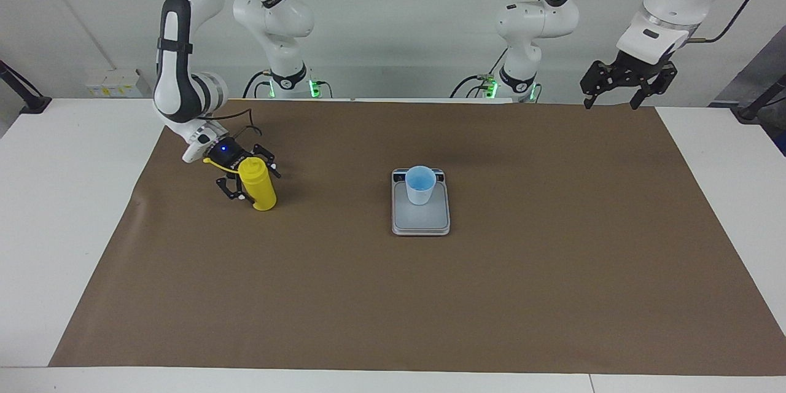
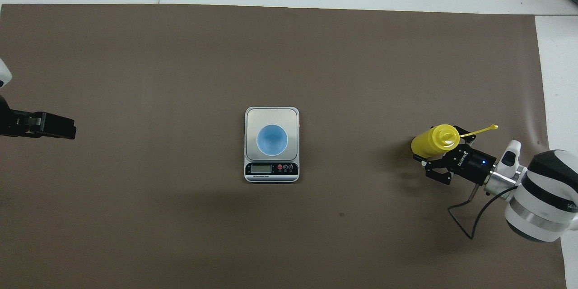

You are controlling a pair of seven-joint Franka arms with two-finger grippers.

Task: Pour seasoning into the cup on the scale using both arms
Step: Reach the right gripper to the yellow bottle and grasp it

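The right gripper (image 1: 253, 179) is low over the brown paper mat (image 1: 393, 295) toward the right arm's end of the table, its two fingers set on either side of the yellow squeeze bottle (image 1: 258, 185). The fingers straddle the upper body of the bottle and are still wide open around it; whether the pads press the plastic cannot be told. The bottle stands upright on the mat, its thin cap strap (image 2: 479, 131) sticking out from the nozzle over the gripper's wrist. Away from this gripper, toward the middle of the mat, the kitchen scale (image 1: 420, 221) lies flat with its dark display strip (image 2: 271, 169) at the end nearer to the robots. The pale blue cup (image 1: 420, 185) stands upright on the weighing plate, its mouth up, well apart from the bottle. The left gripper (image 1: 616, 98) hangs in the air above the mat's edge at the left arm's end, fingers spread wide with nothing between them; that arm waits.
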